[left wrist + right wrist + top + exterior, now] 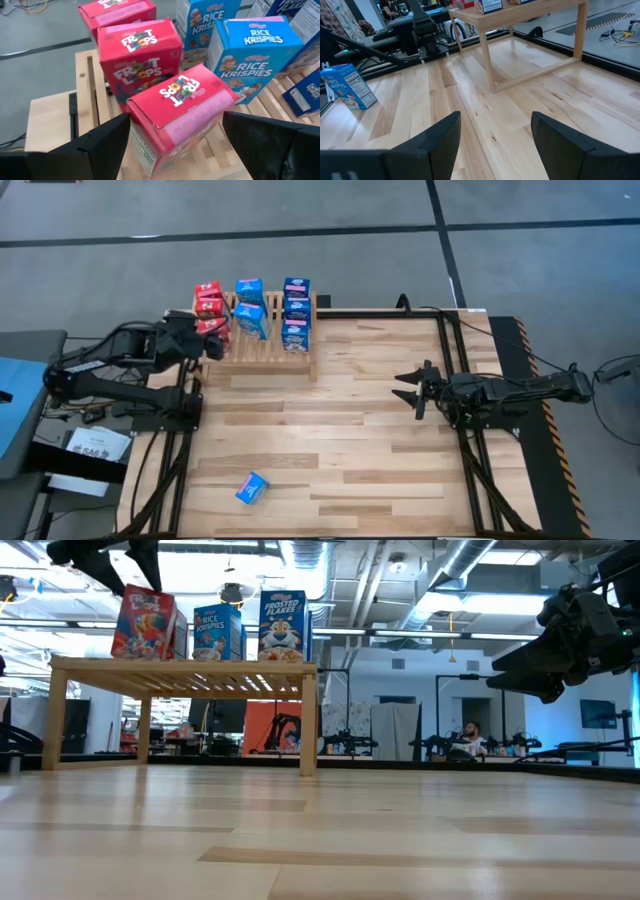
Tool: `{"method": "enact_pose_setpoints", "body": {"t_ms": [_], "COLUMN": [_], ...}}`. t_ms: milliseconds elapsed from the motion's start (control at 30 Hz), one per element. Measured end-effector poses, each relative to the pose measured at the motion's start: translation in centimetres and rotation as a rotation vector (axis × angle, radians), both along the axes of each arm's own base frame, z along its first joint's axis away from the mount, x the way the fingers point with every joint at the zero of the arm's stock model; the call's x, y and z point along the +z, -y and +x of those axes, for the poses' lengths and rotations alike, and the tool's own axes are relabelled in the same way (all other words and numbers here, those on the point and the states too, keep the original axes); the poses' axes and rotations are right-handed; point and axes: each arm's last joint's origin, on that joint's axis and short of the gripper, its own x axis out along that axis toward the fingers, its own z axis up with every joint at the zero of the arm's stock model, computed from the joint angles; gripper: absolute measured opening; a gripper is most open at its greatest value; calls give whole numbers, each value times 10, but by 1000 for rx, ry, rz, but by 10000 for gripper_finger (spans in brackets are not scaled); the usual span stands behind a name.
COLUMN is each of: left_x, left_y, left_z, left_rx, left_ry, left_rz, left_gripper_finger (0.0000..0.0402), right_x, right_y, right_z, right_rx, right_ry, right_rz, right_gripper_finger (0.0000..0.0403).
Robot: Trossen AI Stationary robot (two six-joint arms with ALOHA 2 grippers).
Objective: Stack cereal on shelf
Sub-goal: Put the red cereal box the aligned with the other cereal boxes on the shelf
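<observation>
The shelf (262, 352) stands at the table's far left. On it stand red cereal boxes (137, 55) at its left, light blue ones (255, 47) in the middle and dark blue ones (296, 310) at the right. My left gripper (177, 120) is at the shelf's left end, shut on another red box (175, 107). One blue box (252, 488) lies on the tabletop near the front edge. My right gripper (412, 390) hovers open at mid-right, with nothing between its fingers. My left gripper has the red box between its two fingers, one finger (112, 135) against the box's narrow printed side (142, 145) and the other (250, 130) at the opposite side. It comes slanting down from the table's left. The box is tilted over the slats, in front of the standing red boxes; whether its bottom rests on them I cannot tell.
Black frame rails (450, 350) run along the table's left and right sides. Open plank tabletop (330, 440) lies between the shelf, the loose blue box and the right arm. A person sits in the room beyond the table (470, 735).
</observation>
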Motion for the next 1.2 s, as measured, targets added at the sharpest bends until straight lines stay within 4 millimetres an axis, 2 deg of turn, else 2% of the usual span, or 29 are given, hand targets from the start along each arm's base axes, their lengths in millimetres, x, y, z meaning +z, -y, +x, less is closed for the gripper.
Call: {"method": "enact_pose_setpoints", "body": {"t_ms": [300, 533, 767, 1000, 1200], "left_x": [5, 25, 33, 25, 11], "left_y": [1, 2, 4, 14, 17], "left_z": [-14, -20, -5, 13, 19], "left_rx": [-1, -34, -152, -242, -190], "left_ry": [48, 103, 128, 96, 9], "left_rz": [-2, 5, -62, -158, -209], "left_gripper_finger": [307, 307, 307, 307, 307], "right_x": [0, 0, 0, 0, 0], "right_y": [0, 0, 0, 0, 0], "right_z": [0, 0, 0, 0, 0], "right_rx": [0, 0, -1, 0, 0], "right_ry": [0, 0, 0, 0, 0], "right_rz": [0, 0, 0, 0, 0], "right_gripper_finger": [266, 266, 266, 266, 266]}}
